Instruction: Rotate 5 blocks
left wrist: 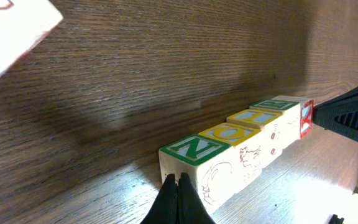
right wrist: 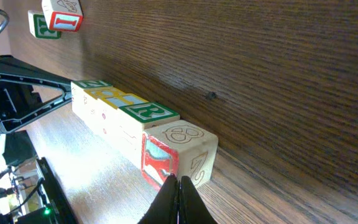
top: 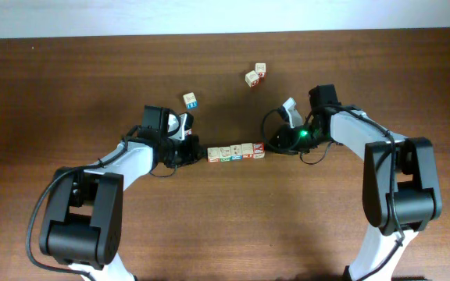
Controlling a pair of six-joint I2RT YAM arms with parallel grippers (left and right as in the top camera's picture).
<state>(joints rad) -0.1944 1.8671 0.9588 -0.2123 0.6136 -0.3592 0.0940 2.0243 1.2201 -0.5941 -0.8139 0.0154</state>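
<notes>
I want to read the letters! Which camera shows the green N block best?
The left wrist view: the green N block is closest there, and its letter is easy to read. Overhead it looks tiny. In the right wrist view it sits far off, and the letter is unreadable.

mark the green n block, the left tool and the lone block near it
green N block (left wrist: pixel 194 149), left wrist view, on its top face
left tool (left wrist: pixel 178 179), left wrist view, at its shut fingertips
lone block (top: pixel 190 99), overhead view, on its top face

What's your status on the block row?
Left gripper shut, tip at the N block. Right gripper shut at the row's other end. Five-block row straight, blocks touching. Three loose blocks farther back, apart from the row.
</notes>
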